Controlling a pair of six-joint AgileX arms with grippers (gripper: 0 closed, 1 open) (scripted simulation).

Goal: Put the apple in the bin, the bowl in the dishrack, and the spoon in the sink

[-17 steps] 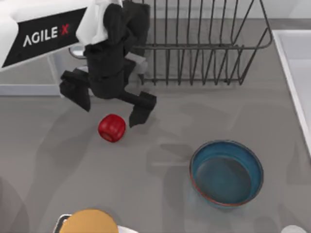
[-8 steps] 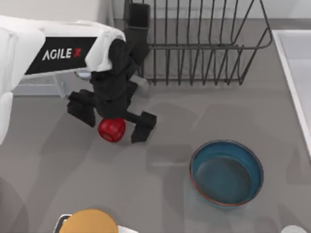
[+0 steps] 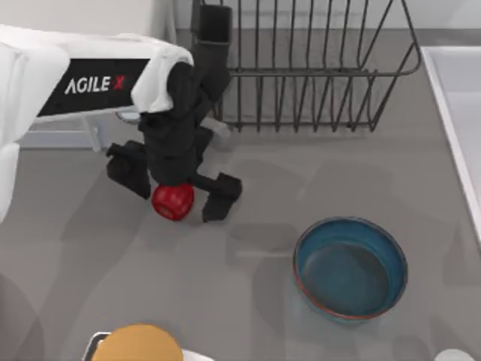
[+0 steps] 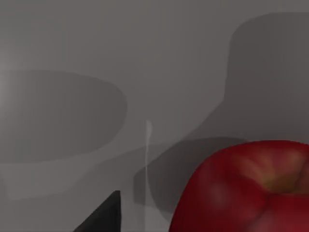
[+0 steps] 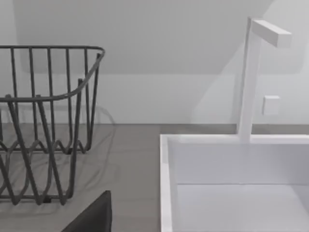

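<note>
Red apple (image 3: 173,201) lay on the table, left of the blue bowl (image 3: 350,269), below the dishrack (image 3: 316,68). The left gripper (image 3: 174,183) straddled it, fingers spread, evidently placed for gripping. Left wrist view: the apple (image 4: 241,188) loomed close. Right wrist view: sink (image 5: 231,183) beside dishrack (image 5: 43,121); its fingers' state could not be told.

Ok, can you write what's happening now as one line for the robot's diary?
left claw: open, straddling apple | apple: on table | bowl: on table, not in dishrack
</note>
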